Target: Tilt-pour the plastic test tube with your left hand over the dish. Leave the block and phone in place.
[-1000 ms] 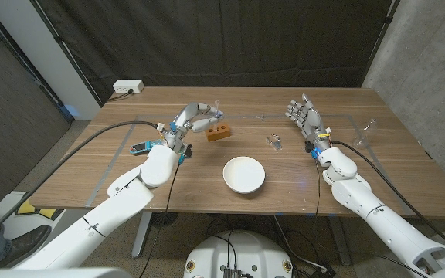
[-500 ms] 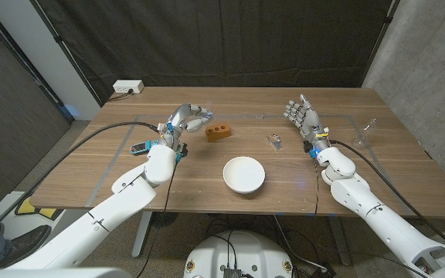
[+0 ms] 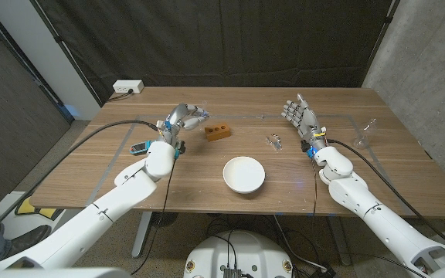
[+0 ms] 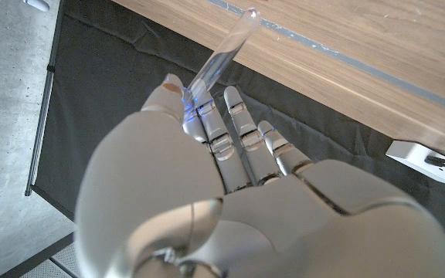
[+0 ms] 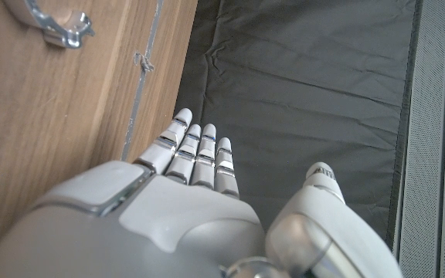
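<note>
Tube [image 4: 221,55] in my left hand [image 3: 185,117], pinched between thumb and fingers, lifted beyond and to the left of the dish [image 3: 244,174], just left of the block [image 3: 218,132]. Since a second ago I have drawn that hand back leftward, away from the block, and the tube has come with it. I judge that the pick-up is done and that setting the tube down at the block comes next.

In the left wrist view the tube's long axis runs at an angle across my fingers, and its rounded free end points down toward the table top. Whether its mouth sits inside my grip I cannot tell. It shows clear, and I cannot make out anything inside it.

Dish sits white and upright near the table's front middle, well apart from the tube. Block lies beyond the dish and slightly left. Phone [image 3: 139,147] lies left of the dish, near my left forearm. A small clear object [image 3: 273,140] rests beyond the dish to the right.

My right hand [image 3: 301,117] stands well right of the dish, fingers spread and straight, holding nothing, as it was a second ago.
</note>
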Controlling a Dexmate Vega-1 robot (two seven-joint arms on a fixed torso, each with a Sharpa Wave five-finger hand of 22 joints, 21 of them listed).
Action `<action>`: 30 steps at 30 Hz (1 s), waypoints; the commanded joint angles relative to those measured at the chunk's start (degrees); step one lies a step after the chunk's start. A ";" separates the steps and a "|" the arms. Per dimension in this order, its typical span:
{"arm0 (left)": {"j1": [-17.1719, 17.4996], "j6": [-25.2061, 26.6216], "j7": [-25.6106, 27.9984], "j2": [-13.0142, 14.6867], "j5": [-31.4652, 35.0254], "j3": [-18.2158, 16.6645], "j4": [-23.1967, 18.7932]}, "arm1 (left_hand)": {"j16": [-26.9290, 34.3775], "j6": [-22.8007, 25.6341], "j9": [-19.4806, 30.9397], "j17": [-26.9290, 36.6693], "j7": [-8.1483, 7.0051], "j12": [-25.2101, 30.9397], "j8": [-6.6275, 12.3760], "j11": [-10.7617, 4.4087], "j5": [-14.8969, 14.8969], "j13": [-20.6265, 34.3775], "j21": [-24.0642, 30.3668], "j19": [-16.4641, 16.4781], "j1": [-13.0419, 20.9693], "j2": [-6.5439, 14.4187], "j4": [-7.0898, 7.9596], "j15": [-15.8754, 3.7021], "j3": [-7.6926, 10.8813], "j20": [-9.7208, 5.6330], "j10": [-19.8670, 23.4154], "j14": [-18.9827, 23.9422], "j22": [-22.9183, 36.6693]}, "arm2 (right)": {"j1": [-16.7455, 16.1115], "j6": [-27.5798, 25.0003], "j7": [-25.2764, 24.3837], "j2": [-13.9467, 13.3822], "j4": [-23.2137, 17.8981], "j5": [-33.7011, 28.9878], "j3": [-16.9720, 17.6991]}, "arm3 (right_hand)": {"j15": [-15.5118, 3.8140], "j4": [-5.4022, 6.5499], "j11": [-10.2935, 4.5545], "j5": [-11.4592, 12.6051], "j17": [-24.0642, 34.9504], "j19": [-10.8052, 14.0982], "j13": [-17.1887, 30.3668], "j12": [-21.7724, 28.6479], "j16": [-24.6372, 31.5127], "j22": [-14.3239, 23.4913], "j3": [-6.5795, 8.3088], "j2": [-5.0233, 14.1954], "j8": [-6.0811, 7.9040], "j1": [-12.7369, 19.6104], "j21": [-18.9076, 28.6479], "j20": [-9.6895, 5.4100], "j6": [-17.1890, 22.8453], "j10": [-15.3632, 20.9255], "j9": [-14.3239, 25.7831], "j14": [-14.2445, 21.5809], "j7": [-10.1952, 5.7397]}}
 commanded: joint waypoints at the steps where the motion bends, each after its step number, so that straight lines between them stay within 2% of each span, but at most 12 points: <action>1: -4.79 -5.46 -1.81 -2.13 -3.96 2.24 8.08 | -0.18 0.63 0.20 0.12 0.27 0.03 0.29 -2.51 -0.19 0.29 -0.09 -0.10 0.34 0.18 1.78 -6.28 2.02 -3.37 2.22 -0.30 0.09 | -0.01 -0.81 -1.06 -0.16 -0.93 -0.68 -0.23 | -0.24 -0.13 0.06 -0.23 0.26 0.67 0.18 0.28 -0.09 0.20 -0.11 0.45 0.29 0.31 -0.30 -0.05 0.61 0.23 0.11 0.43 -0.19; 12: -8.39 -7.81 -3.59 -3.83 -4.93 5.00 12.52 | -0.11 0.66 0.21 0.13 0.22 0.07 0.27 -2.49 -0.19 0.38 -0.01 -0.17 0.26 0.08 1.97 -6.28 2.14 -3.33 2.35 -0.42 0.09 | 0.06 -1.22 -1.51 -0.22 -1.12 -0.74 -0.19 | -0.33 -0.13 0.03 -0.24 0.26 0.67 0.18 0.27 -0.09 0.21 -0.14 0.49 0.28 0.32 -0.33 -0.07 0.60 0.21 0.11 0.43 -0.18; 23: -7.84 -3.63 -2.12 -2.50 -3.12 5.63 10.66 | -0.06 0.51 0.22 0.13 0.29 -0.06 0.18 -2.36 -0.18 0.46 0.05 -0.18 0.30 0.04 2.07 -6.23 2.32 -3.24 2.04 -0.43 0.09 | -0.37 -1.28 -2.33 -0.17 -1.73 -1.02 -0.18 | -0.24 -0.14 0.12 -0.25 0.26 0.72 0.18 0.29 -0.09 0.21 -0.15 0.53 0.29 0.34 -0.36 -0.09 0.64 0.27 0.11 0.43 -0.14; 30: -7.56 -2.73 -1.88 -1.89 -3.51 5.23 10.23 | -0.04 0.53 0.22 0.13 0.41 -0.03 0.18 -2.31 -0.18 0.52 0.10 -0.10 0.34 0.01 2.10 -6.25 2.41 -3.34 2.08 -0.40 0.09 | -0.33 -1.62 -2.59 -0.13 -2.00 -1.17 -0.34 | -0.23 -0.15 0.06 -0.25 0.26 0.72 0.18 0.30 -0.09 0.21 -0.16 0.56 0.27 0.36 -0.38 -0.06 0.62 0.30 0.11 0.41 -0.16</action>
